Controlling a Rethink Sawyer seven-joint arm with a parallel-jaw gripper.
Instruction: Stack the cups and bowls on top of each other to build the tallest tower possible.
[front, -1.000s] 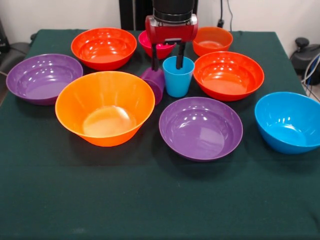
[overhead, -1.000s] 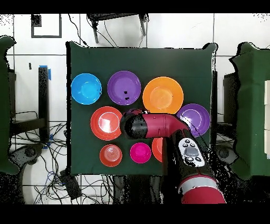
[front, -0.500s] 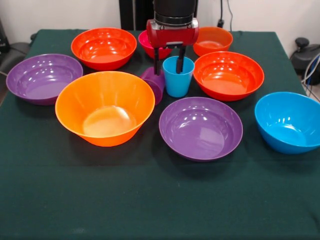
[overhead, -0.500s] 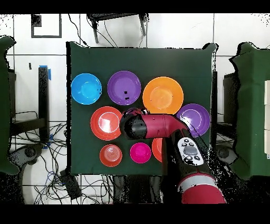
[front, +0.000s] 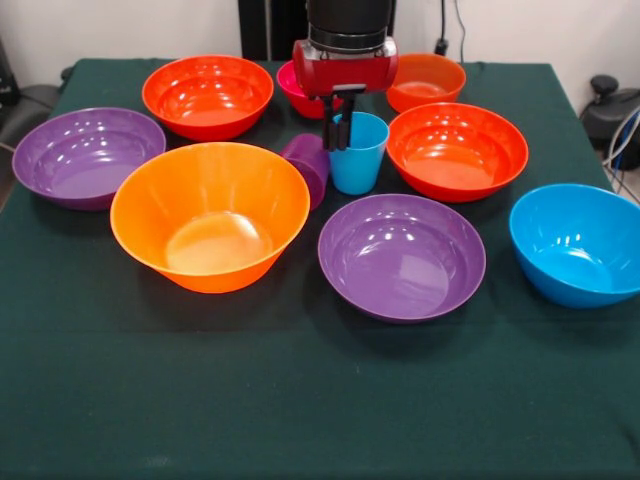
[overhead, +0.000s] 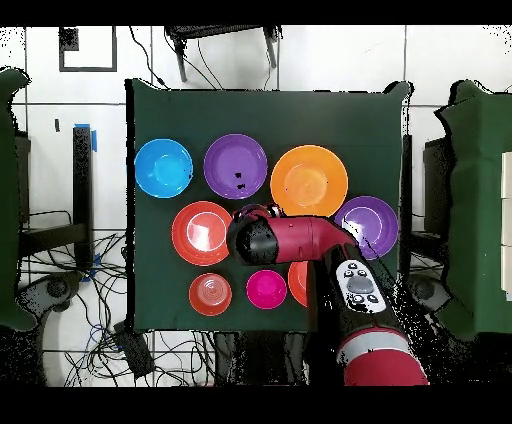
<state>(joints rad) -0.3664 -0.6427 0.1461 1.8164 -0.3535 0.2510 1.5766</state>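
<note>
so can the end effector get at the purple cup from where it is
Probably not directly: the end effector is shut on the blue cup, and the purple cup lies tipped right beside the big orange bowl.

bowls: 8 | cups: 2 | arm: 1

1. In the overhead view the arm covers both cups and the gripper almost completely.
2. The same arm hides most of one red-orange bowl, of which only a left sliver shows.
3. In the front view the gripper body hides part of the small magenta bowl.
4. The big orange bowl covers the lower side of the purple cup.
5. The top edge of the front view cuts off the arm.
</note>
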